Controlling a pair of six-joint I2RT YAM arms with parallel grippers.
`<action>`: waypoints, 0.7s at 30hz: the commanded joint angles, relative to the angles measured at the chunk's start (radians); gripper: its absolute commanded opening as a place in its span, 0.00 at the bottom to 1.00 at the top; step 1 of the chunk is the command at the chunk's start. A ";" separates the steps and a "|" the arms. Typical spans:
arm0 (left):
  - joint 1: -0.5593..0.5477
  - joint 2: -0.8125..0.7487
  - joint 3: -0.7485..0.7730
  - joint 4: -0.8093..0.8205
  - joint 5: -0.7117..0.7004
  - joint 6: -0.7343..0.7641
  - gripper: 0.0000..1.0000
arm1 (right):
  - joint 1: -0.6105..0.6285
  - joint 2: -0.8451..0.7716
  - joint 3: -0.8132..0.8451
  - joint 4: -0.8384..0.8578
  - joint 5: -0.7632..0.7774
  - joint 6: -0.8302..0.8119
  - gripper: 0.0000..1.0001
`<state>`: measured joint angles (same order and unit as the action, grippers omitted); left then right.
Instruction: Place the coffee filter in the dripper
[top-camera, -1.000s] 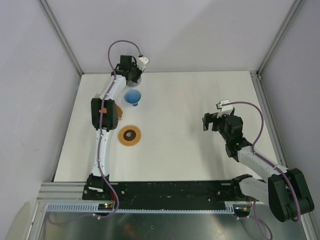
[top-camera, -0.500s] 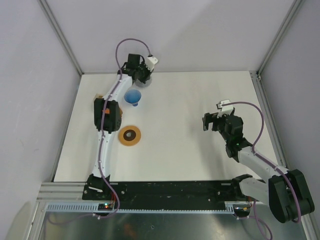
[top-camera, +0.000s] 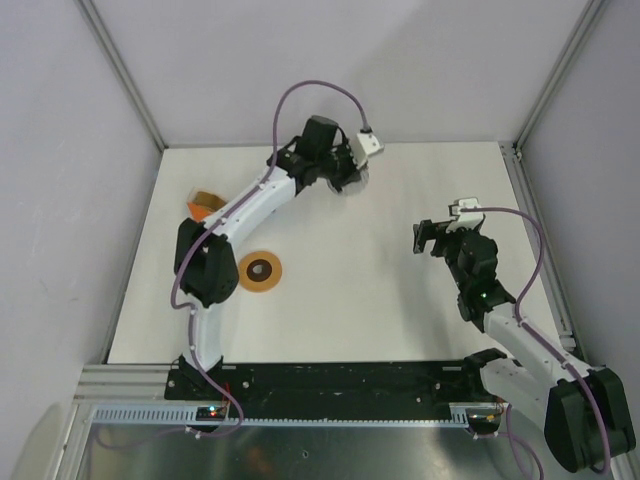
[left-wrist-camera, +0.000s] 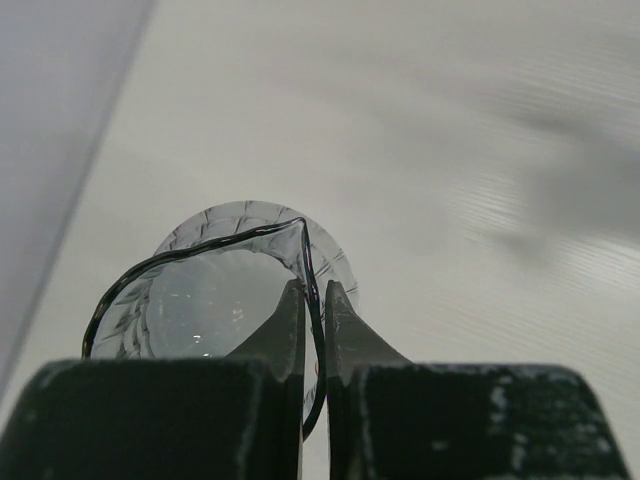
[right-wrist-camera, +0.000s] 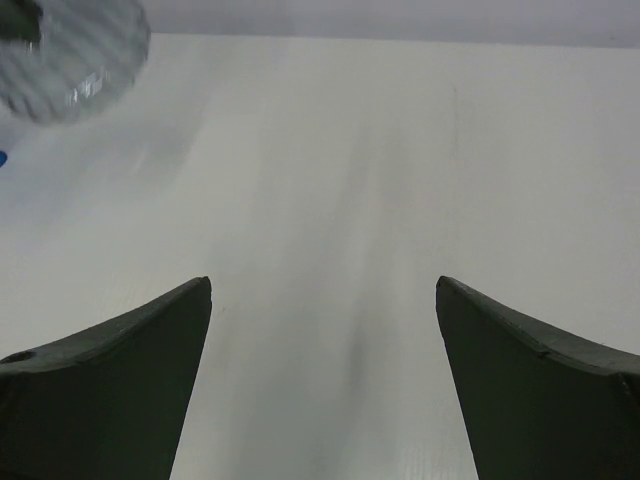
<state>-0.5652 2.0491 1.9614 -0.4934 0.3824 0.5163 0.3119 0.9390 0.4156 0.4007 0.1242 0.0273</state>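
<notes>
My left gripper (top-camera: 349, 172) is at the back middle of the table, shut on the thin dark rim of a grey translucent ribbed mug (left-wrist-camera: 200, 300). From above, the mug (top-camera: 353, 186) shows just under the fingers. In the left wrist view the left gripper (left-wrist-camera: 314, 290) pinches the rim between its tips. The dripper is hidden under the left arm from above; a blue sliver (right-wrist-camera: 2, 158) at the right wrist view's left edge may be it. The coffee filter (top-camera: 207, 197) shows as light-brown paper in the orange holder (top-camera: 199, 210). My right gripper (top-camera: 424, 240) (right-wrist-camera: 322, 284) is open and holds nothing.
A flat brown wooden ring (top-camera: 261, 269) with a dark hole lies left of centre. The grey mug (right-wrist-camera: 75, 45) also appears at the top left of the right wrist view. Walls and metal posts close in the table on the left, back and right.
My left arm swung right along the back edge, taking the grey mug from behind the dripper to the back middle. The arm now covers the dripper. The right gripper shifted slightly.
</notes>
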 joint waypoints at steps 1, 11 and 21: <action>-0.048 -0.121 -0.152 -0.007 0.018 -0.045 0.00 | -0.011 -0.035 0.042 -0.010 0.042 0.024 0.99; -0.160 -0.230 -0.426 -0.008 -0.018 -0.083 0.00 | -0.017 -0.031 0.042 -0.005 0.002 0.043 0.99; -0.183 -0.246 -0.572 0.118 -0.049 -0.195 0.00 | -0.017 -0.036 0.042 -0.017 -0.012 0.046 0.99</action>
<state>-0.7437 1.8771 1.4120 -0.4915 0.3611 0.3828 0.2989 0.9176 0.4156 0.3702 0.1223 0.0601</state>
